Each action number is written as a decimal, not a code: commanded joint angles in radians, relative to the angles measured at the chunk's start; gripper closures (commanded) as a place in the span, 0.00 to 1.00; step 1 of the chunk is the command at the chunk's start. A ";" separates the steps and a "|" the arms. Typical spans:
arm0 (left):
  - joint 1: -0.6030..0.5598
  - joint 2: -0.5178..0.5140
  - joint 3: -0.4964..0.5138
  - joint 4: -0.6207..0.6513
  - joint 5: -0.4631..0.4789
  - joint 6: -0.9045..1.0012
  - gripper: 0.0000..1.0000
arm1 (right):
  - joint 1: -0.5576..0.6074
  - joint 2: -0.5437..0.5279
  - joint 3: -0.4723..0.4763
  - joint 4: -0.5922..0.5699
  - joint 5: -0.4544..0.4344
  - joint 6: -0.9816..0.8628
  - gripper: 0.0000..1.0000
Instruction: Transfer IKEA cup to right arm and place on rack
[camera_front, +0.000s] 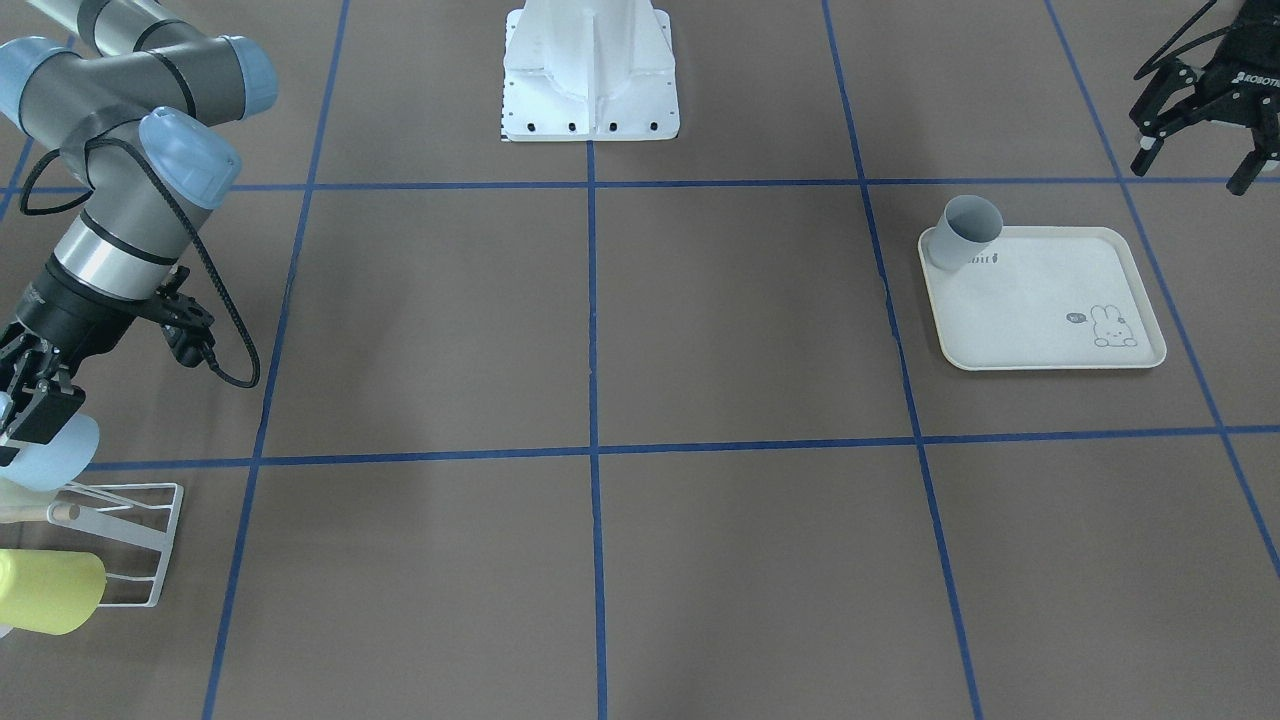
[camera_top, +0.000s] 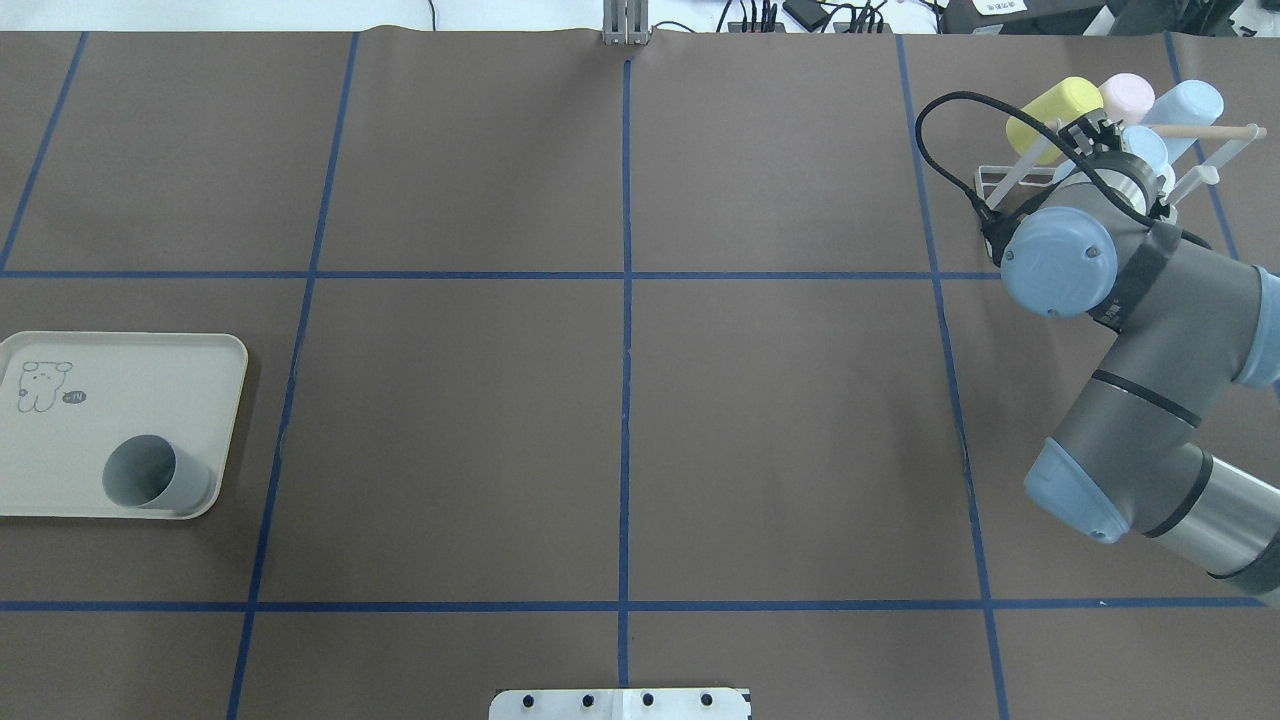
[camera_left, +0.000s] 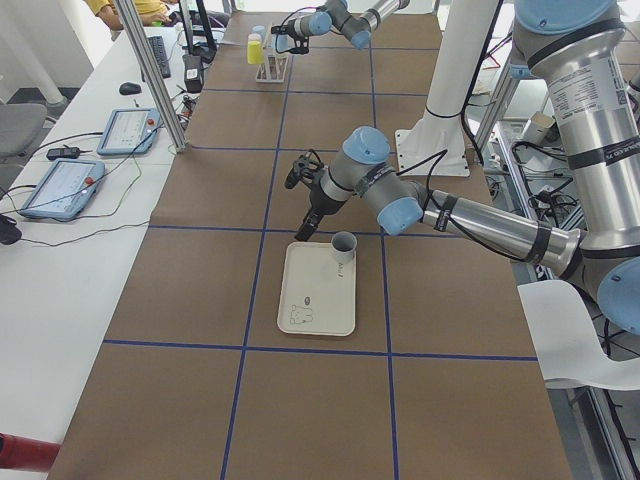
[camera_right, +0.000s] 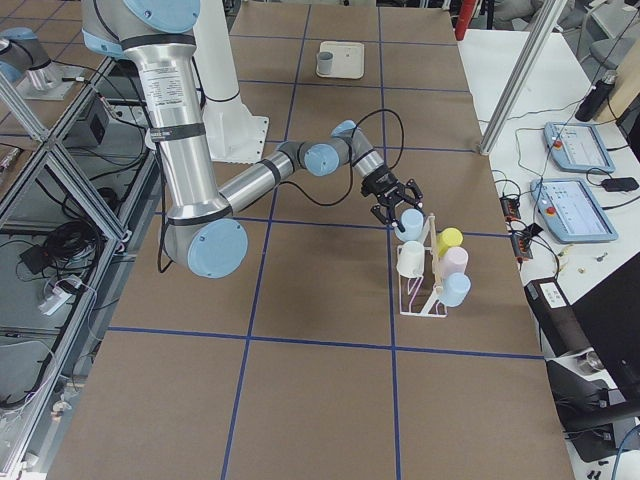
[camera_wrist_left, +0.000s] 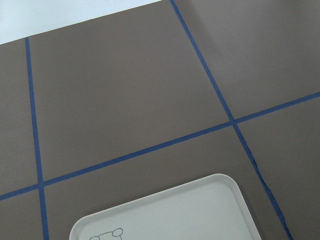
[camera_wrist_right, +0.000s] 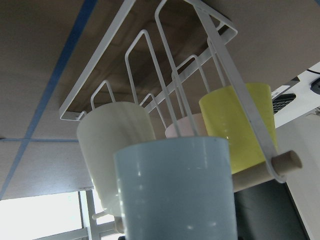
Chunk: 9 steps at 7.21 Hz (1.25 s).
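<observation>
The right hand (camera_front: 25, 435) grips the pale blue cup (camera_front: 60, 452) around its body at the top of the rack (camera_front: 150, 545). We judge the cup to be light, stiff, smooth plastic: grip near the rim with moderate force. The left hand (camera_front: 1195, 170) hangs spread and empty.

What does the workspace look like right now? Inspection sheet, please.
Surface: brown mat with a blue tape grid; no spills seen.
Job's things: pale blue cup at the white wire rack, in the right hand. The rack carries a yellow cup, pink cup, cream cup and second blue cup.
Clutter: grey cup upright in a corner of the cream tray.
Hands: right hand closed on the pale blue cup; left hand open and empty, above the table near the tray.
Cables: black cable loops off the right wrist.
Surroundings: tablets on the side bench.
</observation>
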 joint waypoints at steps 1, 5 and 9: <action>0.000 -0.001 0.006 0.000 0.000 0.001 0.00 | -0.008 0.027 -0.027 0.000 0.000 -0.100 0.04; 0.003 -0.004 0.021 -0.014 0.002 -0.026 0.00 | -0.005 0.096 0.028 -0.003 0.017 -0.081 0.01; 0.091 0.000 0.205 -0.330 0.018 -0.231 0.00 | -0.005 0.101 0.218 -0.002 0.424 0.474 0.01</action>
